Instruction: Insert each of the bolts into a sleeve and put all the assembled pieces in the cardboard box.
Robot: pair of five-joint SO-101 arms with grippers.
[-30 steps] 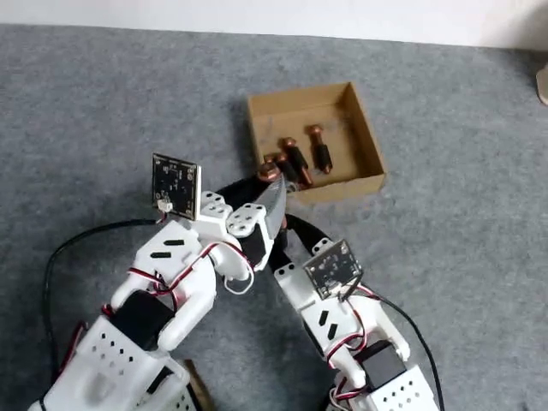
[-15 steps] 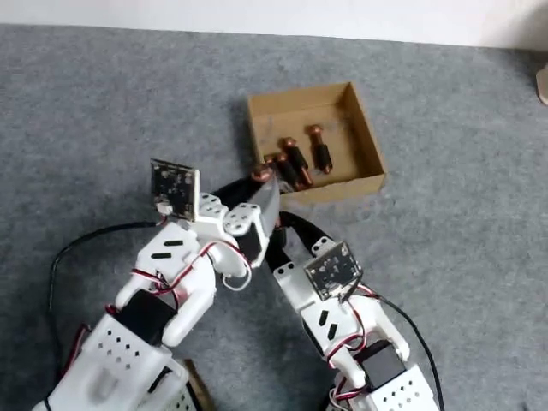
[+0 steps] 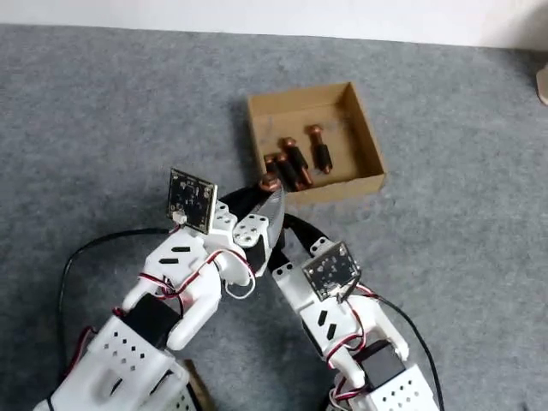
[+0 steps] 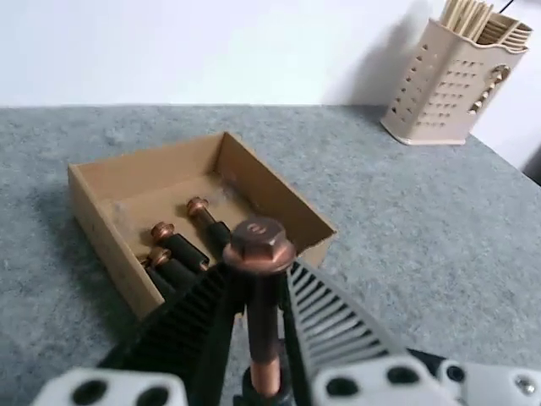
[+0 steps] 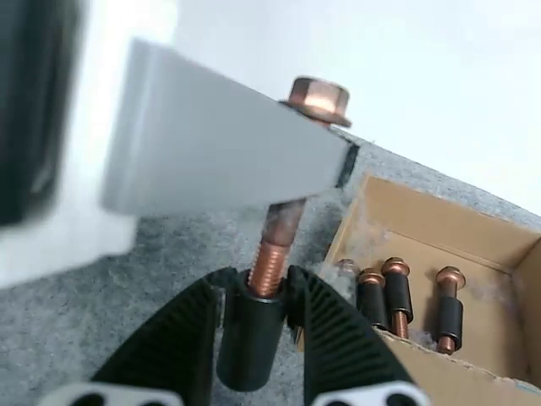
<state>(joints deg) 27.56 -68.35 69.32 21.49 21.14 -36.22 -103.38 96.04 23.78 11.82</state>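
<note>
Above the middle of the counter, just beside the cardboard box, the left hand grips the bolt, its tip in the mouth of the sleeve clamped by the right hand; keep shank and bore aligned and push straight until the head seats.
</note>
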